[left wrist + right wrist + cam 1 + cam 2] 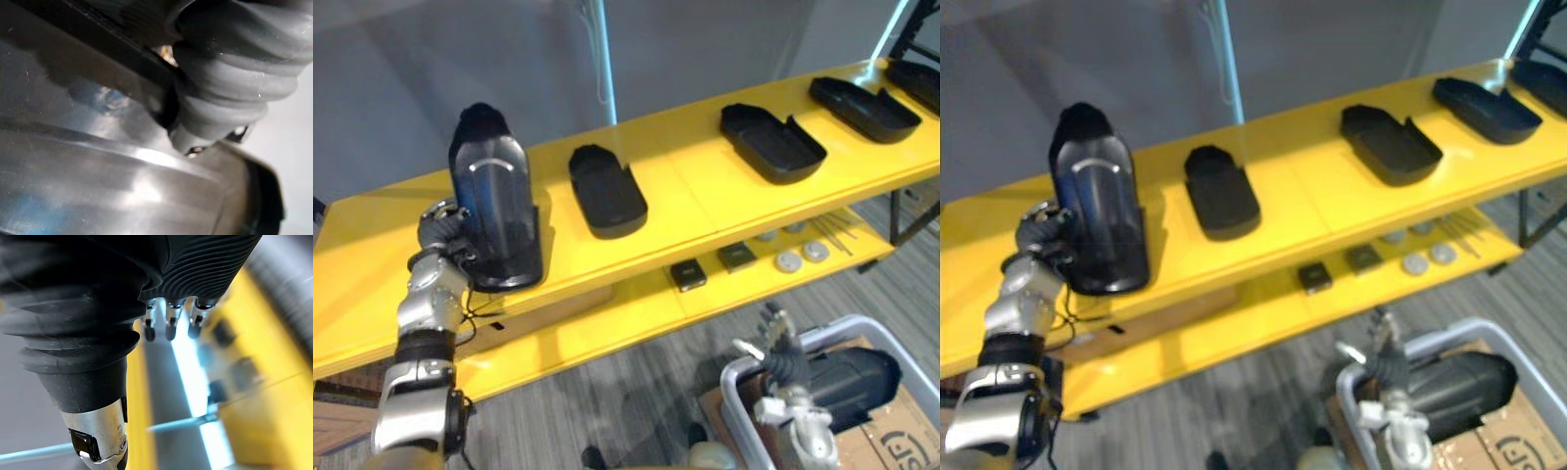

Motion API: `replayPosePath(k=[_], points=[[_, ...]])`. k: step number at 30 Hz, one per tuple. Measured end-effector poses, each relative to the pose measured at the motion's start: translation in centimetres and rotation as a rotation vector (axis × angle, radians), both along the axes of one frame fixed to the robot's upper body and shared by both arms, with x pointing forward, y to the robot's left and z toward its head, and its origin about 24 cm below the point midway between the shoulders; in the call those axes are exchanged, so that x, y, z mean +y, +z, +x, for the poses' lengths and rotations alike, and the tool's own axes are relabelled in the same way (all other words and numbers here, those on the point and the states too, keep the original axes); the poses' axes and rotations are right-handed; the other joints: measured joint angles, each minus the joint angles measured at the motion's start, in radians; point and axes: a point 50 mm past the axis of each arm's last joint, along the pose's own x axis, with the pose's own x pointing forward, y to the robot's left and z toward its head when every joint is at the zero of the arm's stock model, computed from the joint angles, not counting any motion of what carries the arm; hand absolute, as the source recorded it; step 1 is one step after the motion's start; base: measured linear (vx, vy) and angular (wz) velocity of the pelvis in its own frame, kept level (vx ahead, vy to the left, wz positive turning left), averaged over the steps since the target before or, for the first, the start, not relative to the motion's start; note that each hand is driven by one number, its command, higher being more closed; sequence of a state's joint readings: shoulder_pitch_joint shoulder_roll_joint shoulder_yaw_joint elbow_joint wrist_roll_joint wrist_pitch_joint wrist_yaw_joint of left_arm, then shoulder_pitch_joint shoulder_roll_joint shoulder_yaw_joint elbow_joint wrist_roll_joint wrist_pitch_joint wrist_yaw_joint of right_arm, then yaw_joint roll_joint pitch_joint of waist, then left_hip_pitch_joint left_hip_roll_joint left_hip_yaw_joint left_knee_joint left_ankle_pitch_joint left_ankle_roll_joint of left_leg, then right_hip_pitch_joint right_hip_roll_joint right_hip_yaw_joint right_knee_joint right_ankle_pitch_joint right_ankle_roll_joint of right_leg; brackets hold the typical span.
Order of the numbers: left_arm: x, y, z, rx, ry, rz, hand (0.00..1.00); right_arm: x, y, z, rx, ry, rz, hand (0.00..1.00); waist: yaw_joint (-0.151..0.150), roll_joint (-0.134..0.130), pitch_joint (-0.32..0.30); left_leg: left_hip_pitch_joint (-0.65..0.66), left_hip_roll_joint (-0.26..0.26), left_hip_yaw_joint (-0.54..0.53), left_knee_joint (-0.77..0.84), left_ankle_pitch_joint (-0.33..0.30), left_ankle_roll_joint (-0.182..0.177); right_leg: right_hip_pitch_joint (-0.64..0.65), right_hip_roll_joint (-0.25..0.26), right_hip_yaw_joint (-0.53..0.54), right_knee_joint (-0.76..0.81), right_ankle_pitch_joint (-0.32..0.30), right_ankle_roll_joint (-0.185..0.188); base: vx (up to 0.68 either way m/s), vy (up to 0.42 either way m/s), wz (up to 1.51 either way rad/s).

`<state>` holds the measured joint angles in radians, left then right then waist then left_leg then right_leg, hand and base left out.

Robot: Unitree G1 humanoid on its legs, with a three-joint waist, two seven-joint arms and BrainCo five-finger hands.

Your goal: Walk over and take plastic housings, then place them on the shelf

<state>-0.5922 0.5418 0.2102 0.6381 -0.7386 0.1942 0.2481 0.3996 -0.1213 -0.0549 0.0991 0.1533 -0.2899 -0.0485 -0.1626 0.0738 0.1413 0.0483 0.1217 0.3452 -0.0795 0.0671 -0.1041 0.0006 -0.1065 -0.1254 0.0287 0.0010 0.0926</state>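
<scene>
Plastic housing (494, 211): black, glossy, hollow-backed shell. Stood on end at the left of the yellow top shelf (695, 191), lower end on the board. Judged light, stiff, thin-walled; slick on the curved face, so better taken by the rim than by the dome. Left hand (438, 227) against its left edge; fingers hidden behind the shell, hold not readable. Along the same shelf, four further housings (607, 189) lying flat, well apart. Right hand (781, 354) low, fingers straight and spread, empty, over a grey bin (732, 384) with another housing (857, 382) inside.
</scene>
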Motion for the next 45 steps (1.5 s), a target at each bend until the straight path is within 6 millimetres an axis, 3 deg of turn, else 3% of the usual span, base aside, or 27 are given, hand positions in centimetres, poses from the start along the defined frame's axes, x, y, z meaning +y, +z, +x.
replayPosePath(k=[9,16,22,23,27,29,41,45], points=[[2.5,-1.3,-0.9,0.182,0.078,0.02,1.0,0.4,-0.8,-0.6,0.02,-0.02,-0.011,0.0,-0.012,-0.001,0.04,-0.02,0.001,0.0,0.0,0.0,-0.001,-0.037,-0.001,0.0,0.032,-0.008,-0.005,-0.01,0.005,-0.01],[4.0,1.2,-0.5,0.174,0.14,0.1,1.0,0.9,-0.8,-0.6,0.009,-0.034,0.022,0.0,-0.009,-0.035,0.126,-0.053,-0.005,0.004,0.023,0.007,0.008,-0.087,-0.012,0.017,0.081,-0.012,-0.002,0.0,0.008,-0.02],[4.8,5.5,0.3,0.043,0.224,0.107,1.0,1.1,-0.7,-0.4,-0.008,-0.049,0.05,0.0,-0.012,-0.046,0.198,-0.122,-0.003,0.004,0.091,-0.012,0.023,-0.146,-0.022,0.025,0.122,-0.016,-0.003,-0.02,0.008,0.0],[5.0,5.9,0.3,0.029,0.237,0.105,0.0,1.2,-0.6,-0.2,-0.017,-0.045,0.051,0.0,-0.012,-0.048,0.214,-0.123,-0.002,0.012,0.092,-0.012,0.023,-0.155,-0.021,0.033,0.13,-0.016,-0.003,-0.02,0.005,-0.12],[5.2,7.1,0.4,-0.025,0.263,0.123,0.0,1.2,0.1,0.2,-0.061,-0.038,0.051,0.0,-0.018,-0.052,0.25,-0.137,0.0,0.023,0.116,-0.022,0.026,-0.172,-0.022,0.048,0.143,-0.016,-0.003,-0.01,0.005,-0.1],[4.9,8.8,0.9,-0.098,0.268,0.128,0.0,1.0,0.3,0.3,-0.072,-0.038,0.056,0.0,-0.018,-0.053,0.258,-0.158,0.001,0.023,0.124,-0.023,0.027,-0.193,-0.023,0.05,0.152,-0.016,-0.003,0.0,0.0,0.0],[5.7,13.9,0.3,-0.244,0.366,0.28,0.0,1.8,0.6,0.4,-0.117,-0.01,0.078,0.0,-0.042,-0.051,0.262,-0.149,0.003,0.031,0.123,-0.024,0.027,-0.193,-0.021,0.063,0.16,-0.019,-0.006,0.0,0.001,-0.01],[6.1,17.0,-0.4,-0.277,0.461,0.421,0.0,2.0,1.8,0.6,-0.196,-0.01,0.077,0.0,-0.049,-0.05,0.262,-0.112,-0.001,0.049,0.103,-0.022,0.025,-0.175,-0.02,0.074,0.16,-0.02,-0.004,0.0,0.007,-0.11]])
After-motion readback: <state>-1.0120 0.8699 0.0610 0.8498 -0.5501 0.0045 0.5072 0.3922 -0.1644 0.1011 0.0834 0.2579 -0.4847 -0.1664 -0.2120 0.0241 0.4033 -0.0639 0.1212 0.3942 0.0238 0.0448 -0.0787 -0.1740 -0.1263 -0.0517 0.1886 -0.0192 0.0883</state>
